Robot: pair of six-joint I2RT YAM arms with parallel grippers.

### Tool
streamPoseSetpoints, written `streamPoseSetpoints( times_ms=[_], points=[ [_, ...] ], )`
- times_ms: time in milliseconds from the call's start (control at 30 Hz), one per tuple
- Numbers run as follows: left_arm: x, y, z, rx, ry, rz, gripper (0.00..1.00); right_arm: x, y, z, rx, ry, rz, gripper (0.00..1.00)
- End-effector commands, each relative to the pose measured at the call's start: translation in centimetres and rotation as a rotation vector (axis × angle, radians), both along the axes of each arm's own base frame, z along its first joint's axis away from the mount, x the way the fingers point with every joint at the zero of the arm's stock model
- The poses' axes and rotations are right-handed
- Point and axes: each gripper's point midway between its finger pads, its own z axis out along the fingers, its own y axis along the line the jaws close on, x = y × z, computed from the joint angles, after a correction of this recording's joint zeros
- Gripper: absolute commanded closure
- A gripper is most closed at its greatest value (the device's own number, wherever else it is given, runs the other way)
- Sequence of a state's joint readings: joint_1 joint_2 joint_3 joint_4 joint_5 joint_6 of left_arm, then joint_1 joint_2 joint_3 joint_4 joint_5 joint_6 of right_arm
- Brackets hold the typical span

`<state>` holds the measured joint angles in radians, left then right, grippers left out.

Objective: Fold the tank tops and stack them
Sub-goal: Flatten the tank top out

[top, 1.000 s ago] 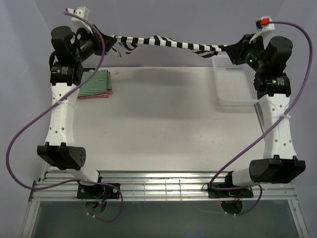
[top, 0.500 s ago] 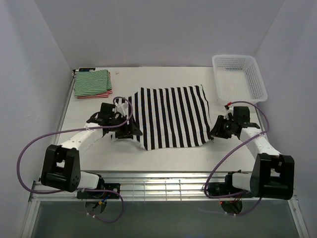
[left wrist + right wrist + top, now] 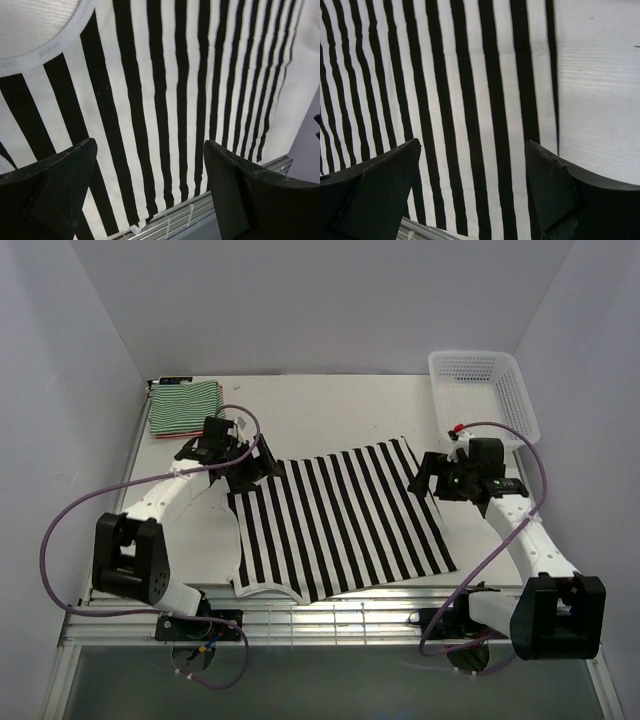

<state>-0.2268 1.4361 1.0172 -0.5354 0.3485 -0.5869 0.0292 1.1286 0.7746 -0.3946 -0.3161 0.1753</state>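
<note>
Now we log left end effector [image 3: 258, 466] and right end effector [image 3: 425, 476] wide open, empty, above the black-and-white top [image 3: 335, 525] lying flat on the worktop [image 3: 330, 410].

Plain pale lilac walls [image 3: 320, 300] enclose off-white table [image 3: 330, 410], even light

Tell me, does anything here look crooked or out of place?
The black-and-white striped tank top lies flat but skewed on the table, its near corner reaching onto the metal rail. Nothing else stands out.
</note>
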Motion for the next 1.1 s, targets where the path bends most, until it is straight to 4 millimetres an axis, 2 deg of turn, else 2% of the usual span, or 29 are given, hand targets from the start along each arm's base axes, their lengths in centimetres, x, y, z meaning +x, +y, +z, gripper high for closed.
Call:
streamPoseSetpoints(
  times_ms=[0,33,100,133,200,267,300,367,400,433,467,500,533,567,600,633,667,700,733,767,800,833,867,900,967,1033,1067],
  points=[
    [0.7,-0.4,-3.5,0.034,0.115,0.038,0.02,1.2,2.4,-1.2,-0.013,0.021,0.076,0.1],
    [0.4,-0.6,-5.0,0.043,0.161,0.036,0.02,1.3,3.2,-1.8,-0.018,0.037,0.096,0.1],
    [-0.8,-2.0,-6.0,0.048,0.195,-0.007,0.02,2.3,3.7,-2.2,-0.029,0.042,0.099,0.1],
    [-1.3,-1.6,-7.5,0.092,0.222,0.004,0.02,2.5,4.0,-3.3,-0.034,0.081,0.101,0.1],
    [-1.6,-1.0,-8.9,0.127,0.256,0.034,0.02,3.2,4.4,-3.6,-0.028,0.082,0.105,0.1],
    [-1.3,0.4,-11.1,0.213,0.296,0.092,0.02,4.0,4.4,-4.6,-0.032,0.104,0.088,0.1],
    [-1.1,0.5,-11.7,0.229,0.308,0.099,0.02,4.1,4.4,-5.6,-0.037,0.134,0.087,0.1],
    [0.0,0.9,-12.5,0.263,0.315,0.122,0.02,4.7,4.6,-6.2,-0.037,0.15,0.087,0.1],
    [-0.1,1.1,-13.9,0.286,0.353,0.122,0.02,4.7,4.6,-7.3,-0.038,0.183,0.09,0.1],
    [0.4,1.2,-14.2,0.294,0.358,0.125,0.02,5.2,4.7,-7.5,-0.04,0.18,0.088,0.1],
    [1.7,1.3,-14.0,0.289,0.345,0.135,0.02,5.5,4.6,-8.0,-0.048,0.193,0.083,0.1],
    [2.0,1.5,-15.2,0.302,0.371,0.133,0.02,5.6,4.6,-9.3,-0.055,0.229,0.082,0.1],
    [2.6,1.7,-15.5,0.31,0.371,0.141,0.02,5.9,4.6,-9.7,-0.058,0.24,0.079,0.1],
    [4.7,1.7,-14.8,0.306,0.333,0.141,0.02,6.7,4.6,-9.8,-0.064,0.236,0.067,0.1],
    [5.4,2.0,-15.1,0.317,0.333,0.144,0.02,7.0,4.3,-10.9,-0.077,0.266,0.056,0.1],
    [5.9,2.2,-16.3,0.328,0.355,0.143,0.02,7.5,4.2,-11.1,-0.089,0.269,0.044,0.1],
    [7.0,2.6,-16.4,0.331,0.342,0.135,0.02,8.6,3.9,-10.8,-0.104,0.252,0.024,0.1],
    [9.2,2.7,-15.6,0.334,0.302,0.145,0.02,9.1,3.9,-11.5,-0.112,0.266,0.015,0.1],
    [9.9,3.4,-16.9,0.343,0.327,0.154,0.02,9.6,3.8,-11.5,-0.116,0.265,0.004,0.1],
    [10.8,3.5,-17.0,0.335,0.327,0.148,0.02,11.0,3.8,-10.8,-0.116,0.242,-0.007,0.1],
    [12.9,3.4,-16.1,0.319,0.287,0.144,0.02,11.3,3.8,-11.4,-0.118,0.26,-0.013,0.1],
    [13.4,3.6,-17.2,0.312,0.301,0.14,0.02,11.8,3.9,-11.3,-0.117,0.255,-0.017,0.1],
    [14.2,3.5,-17.1,0.305,0.287,0.133,0.02,12.6,4.1,-10.8,-0.115,0.238,-0.018,0.1],
    [15.8,3.3,-16.4,0.299,0.243,0.124,0.02,12.9,4.1,-11.1,-0.116,0.244,-0.018,0.1],
    [16.6,2.8,-16.5,0.282,0.229,0.09,0.02,13.8,4.4,-10.8,-0.11,0.232,-0.01,0.1],
    [17.2,2.5,-15.6,0.271,0.203,0.077,0.02,14.1,4.3,-10.3,-0.12,0.221,0.003,0.1],
    [17.5,2.5,-14.5,0.267,0.179,0.077,0.02,14.3,4.5,-9.9,-0.117,0.21,0.013,0.1]
  ],
)
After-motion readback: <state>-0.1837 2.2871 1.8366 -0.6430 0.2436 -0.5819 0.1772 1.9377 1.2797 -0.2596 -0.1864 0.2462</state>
